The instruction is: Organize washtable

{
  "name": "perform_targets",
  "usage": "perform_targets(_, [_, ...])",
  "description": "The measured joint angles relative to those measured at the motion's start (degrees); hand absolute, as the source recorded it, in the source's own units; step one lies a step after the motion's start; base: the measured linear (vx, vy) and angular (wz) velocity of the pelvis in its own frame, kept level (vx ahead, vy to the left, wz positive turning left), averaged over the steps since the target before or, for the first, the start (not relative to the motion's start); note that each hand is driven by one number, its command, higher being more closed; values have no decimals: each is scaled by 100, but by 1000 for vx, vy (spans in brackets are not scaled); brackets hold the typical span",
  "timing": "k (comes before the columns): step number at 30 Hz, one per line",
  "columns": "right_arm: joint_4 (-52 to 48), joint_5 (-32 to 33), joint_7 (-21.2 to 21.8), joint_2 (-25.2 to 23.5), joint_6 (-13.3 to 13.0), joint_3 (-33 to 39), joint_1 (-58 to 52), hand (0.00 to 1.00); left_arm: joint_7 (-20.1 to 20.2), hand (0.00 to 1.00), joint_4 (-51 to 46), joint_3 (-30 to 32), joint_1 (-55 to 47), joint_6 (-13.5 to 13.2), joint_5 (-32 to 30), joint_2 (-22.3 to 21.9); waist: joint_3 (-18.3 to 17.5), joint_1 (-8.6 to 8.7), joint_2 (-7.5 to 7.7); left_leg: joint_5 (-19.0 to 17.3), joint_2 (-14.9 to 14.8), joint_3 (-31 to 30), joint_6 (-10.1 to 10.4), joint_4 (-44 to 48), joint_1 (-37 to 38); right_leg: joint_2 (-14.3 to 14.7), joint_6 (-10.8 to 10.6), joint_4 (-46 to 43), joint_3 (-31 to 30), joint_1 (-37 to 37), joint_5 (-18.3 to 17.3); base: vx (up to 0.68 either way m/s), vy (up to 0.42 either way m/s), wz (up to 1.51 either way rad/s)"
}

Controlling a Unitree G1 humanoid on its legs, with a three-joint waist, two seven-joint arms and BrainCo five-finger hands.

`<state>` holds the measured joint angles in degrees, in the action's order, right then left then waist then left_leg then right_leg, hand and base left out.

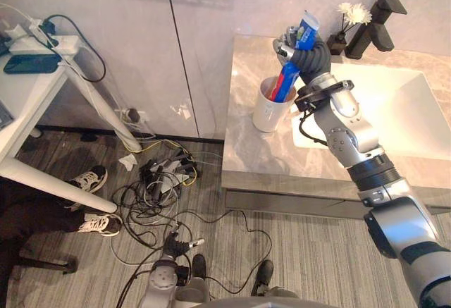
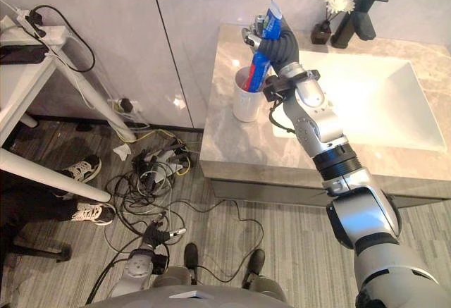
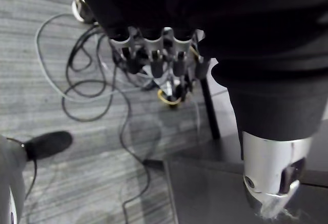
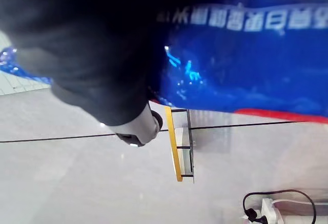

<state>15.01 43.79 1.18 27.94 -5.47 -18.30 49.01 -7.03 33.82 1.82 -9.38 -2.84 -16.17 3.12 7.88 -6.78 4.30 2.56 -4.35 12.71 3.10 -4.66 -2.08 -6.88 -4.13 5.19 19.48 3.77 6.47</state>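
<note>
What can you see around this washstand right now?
toothpaste tube: one, blue and red, lower end in the cup
cup: one, white, on the counter, left of the basin
counter: one, grey marble
basin: one, white, set in the counter
faucet: one, black, behind the basin
flower vase: one, dark, white flowers, beside the faucet
table: one, white, far left
power strip: one, white, on the table
cables: a tangle, mixed colours, on the floor
person's shoes: two, white and black, by the table
right hand: fingers curled round the tube
left hand: fingers relaxed, empty, near the floor
</note>
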Motion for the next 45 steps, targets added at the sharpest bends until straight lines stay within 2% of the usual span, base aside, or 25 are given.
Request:
perform_targets(16, [-189,-24,64,-8,4,-66,-568,100,1,0,0,-13,-13,3,-3,4,-1,1,2,1,0,-24,-1,10,-10,-1,1,0,4,-9,0,1,0,0])
perform_targets(30, [-199,-177,65,-221,-19,-62,-727,100,-34,0,68,-28,-17,5,-3,5,-4,3,6,2,1,-29,-1,-11,-17,-1,2,0,3,5,-1,0,0,0])
perform_targets(31, [-214,-177,69,-224,-41,-62,-750,0,-39,0,106,-28,-8,5,-3,6,-5,3,8,2,1,-30,-1,-13,-16,-1,2,0,3,5,-1,0,0,0])
perform_targets(45, [-440,-223,134,-435,-91,-167,-975,0,-89,0,212,-158,-7,13,-3,29,-60,4,93,17,1,-23,2,-43,25,-2,2,0,0,-19,-1,0,0,0])
